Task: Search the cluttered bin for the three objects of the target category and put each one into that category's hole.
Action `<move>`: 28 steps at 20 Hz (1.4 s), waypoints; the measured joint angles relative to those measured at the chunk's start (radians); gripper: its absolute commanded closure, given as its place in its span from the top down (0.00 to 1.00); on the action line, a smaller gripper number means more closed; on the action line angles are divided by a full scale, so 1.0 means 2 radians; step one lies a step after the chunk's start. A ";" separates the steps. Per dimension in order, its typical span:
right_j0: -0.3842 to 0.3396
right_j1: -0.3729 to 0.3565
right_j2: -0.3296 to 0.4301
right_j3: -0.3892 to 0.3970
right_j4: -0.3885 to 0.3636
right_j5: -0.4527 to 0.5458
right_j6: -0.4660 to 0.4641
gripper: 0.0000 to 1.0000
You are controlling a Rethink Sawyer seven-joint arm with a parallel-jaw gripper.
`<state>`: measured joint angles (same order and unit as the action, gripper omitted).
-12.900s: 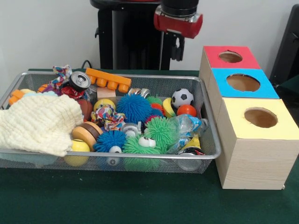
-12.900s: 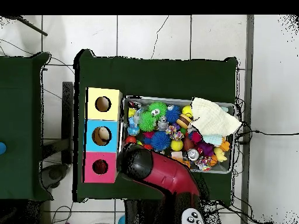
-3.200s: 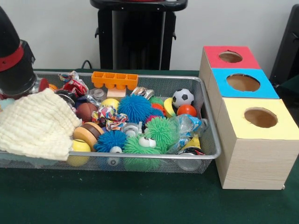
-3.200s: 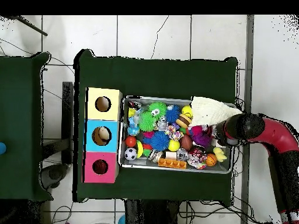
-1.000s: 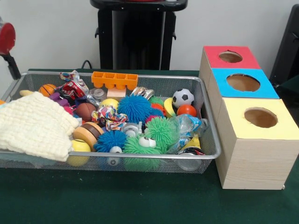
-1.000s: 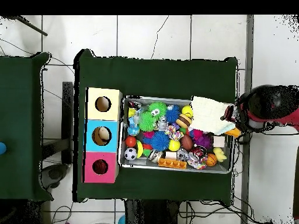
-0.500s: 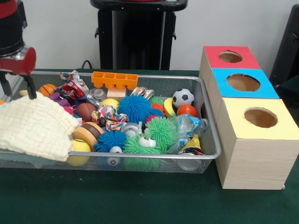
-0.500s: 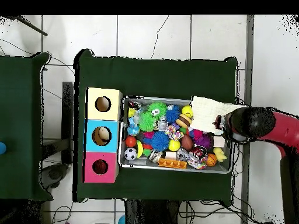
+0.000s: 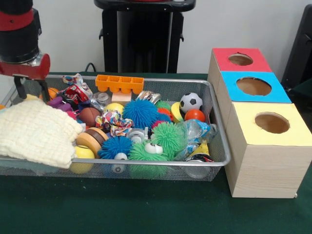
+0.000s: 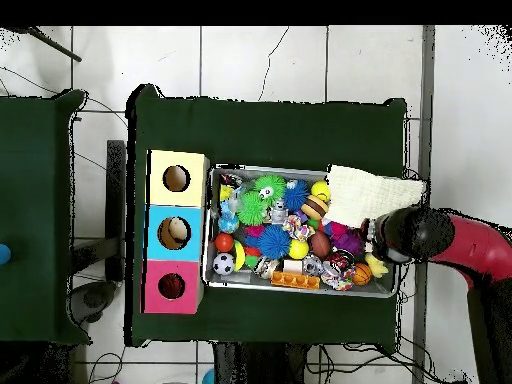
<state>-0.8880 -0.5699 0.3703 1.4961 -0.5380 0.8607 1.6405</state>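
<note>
The wire basket (image 9: 214, 122) sits on the green table (image 9: 146, 209), packed with toys: spiky rubber balls, a small soccer ball (image 9: 191, 102), a crumpled colourful wrapper (image 9: 113, 122), an orange block tray (image 9: 119, 83) at the far rim, and a cream cloth (image 9: 36, 131) draped over the end away from the boxes. No plush animal can be picked out for certain; a purple soft-looking thing (image 9: 57, 103) and a yellowish shape (image 10: 377, 266) lie at the cloth end of the basket, but whether they are plush toys I cannot tell. The red-topped hole (image 9: 240, 59) is on the wooden box farthest from the front camera, just beside the basket's other end, next to the blue-topped (image 9: 253, 86) and yellow-topped (image 9: 272, 123) ones. In the overhead view something reddish shows inside the red hole (image 10: 171, 287), which may be a toy already dropped in, though that is only a guess. The gripper (image 9: 30, 87) hangs over the cloth end of the basket, two dark fingers (image 9: 19, 87) set apart and pointing down with nothing visible between them, so it looks open and empty. By this reading the search is in hand and at least part of the sorting remains, with the carry across the basket to the red hole to follow each pick.
</note>
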 measured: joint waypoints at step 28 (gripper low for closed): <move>-0.061 0.008 -0.012 0.054 -0.005 -0.022 0.000 1.00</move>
<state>-1.0106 -0.5539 0.3459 1.6044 -0.5476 0.8158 1.6405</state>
